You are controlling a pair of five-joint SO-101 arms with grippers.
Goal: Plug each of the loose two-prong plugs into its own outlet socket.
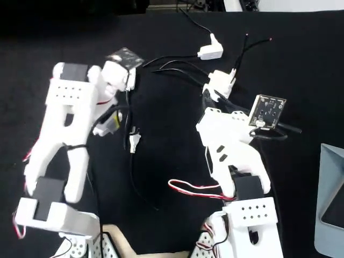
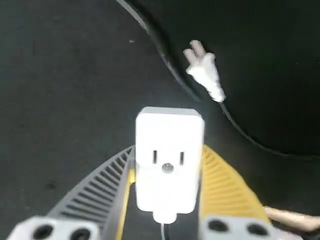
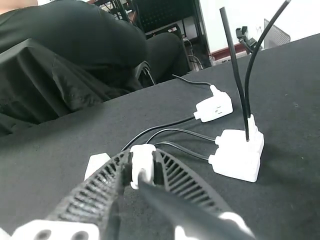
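two claws, each loaded. left claw (image 2: 168, 150) is part open, with its grey and yellow fingers (image 2: 222, 190) pressed on the sides of a white socket (image 2: 168, 130). the slot face looks back at the wrist camera, and a thin black cable leaves the end nearest the wrist. loose plug (image 2: 204, 71) lies flat on the black cloth (image 2: 60, 75) near that socket, not touching it. its prongs are bare and a black cable trails off it. from the high view the same loose plug (image 1: 134, 141) sits between the two arms, closer to the left one.

right claw (image 3: 142, 167) is nearly closed, clamped on a small white plug (image 3: 142, 157). its prongs are hidden, so i cannot tell which way they face. beyond it on the cloth sits a white block (image 3: 237, 152) with a plug seated on top and black cable rising from it. further off is a second socket (image 3: 215, 107), a plug already seated in its far side, with its black cable curving back toward the claw. block and second socket are near each other but apart. in the high view the second socket (image 1: 210, 51) is toward the far table edge, and the block (image 1: 222, 80) is just past the right arm's tip.
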